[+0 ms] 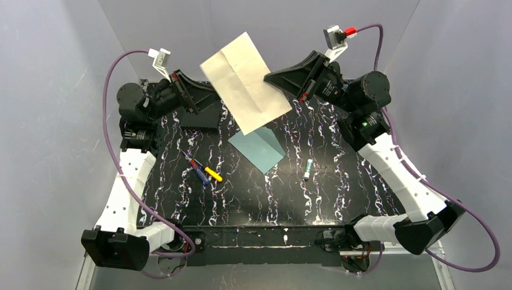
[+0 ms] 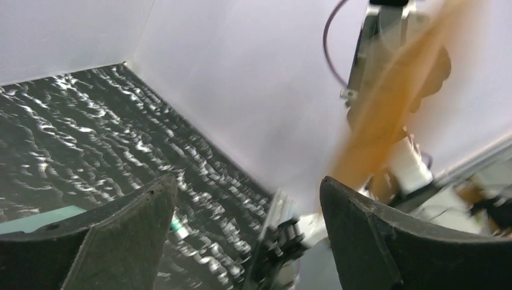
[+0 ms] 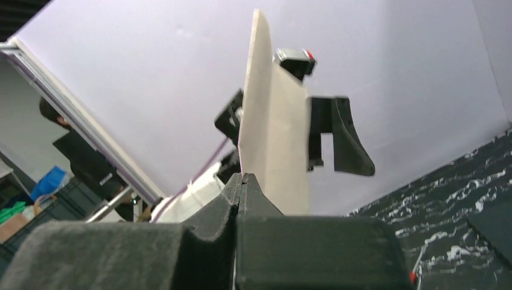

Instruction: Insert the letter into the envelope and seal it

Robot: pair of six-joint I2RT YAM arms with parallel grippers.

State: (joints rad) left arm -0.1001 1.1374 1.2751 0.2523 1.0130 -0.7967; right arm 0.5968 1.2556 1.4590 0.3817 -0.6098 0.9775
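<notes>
The letter (image 1: 244,81), a cream sheet with fold creases, hangs in the air above the back of the table. My right gripper (image 1: 270,77) is shut on its right edge; in the right wrist view the sheet (image 3: 268,139) stands edge-on from the closed jaws (image 3: 243,176). The teal envelope (image 1: 258,150) lies flat on the black marbled table, partly under the raised letter. My left gripper (image 1: 202,96) is open and empty, just left of the letter. In the left wrist view (image 2: 247,199) the letter (image 2: 386,103) shows as a blurred tan streak beyond the right finger.
A red-blue screwdriver (image 1: 198,171) and a yellow screwdriver (image 1: 213,174) lie left of the envelope. A green-capped white marker (image 1: 308,170) lies to its right. Grey walls enclose the table on three sides.
</notes>
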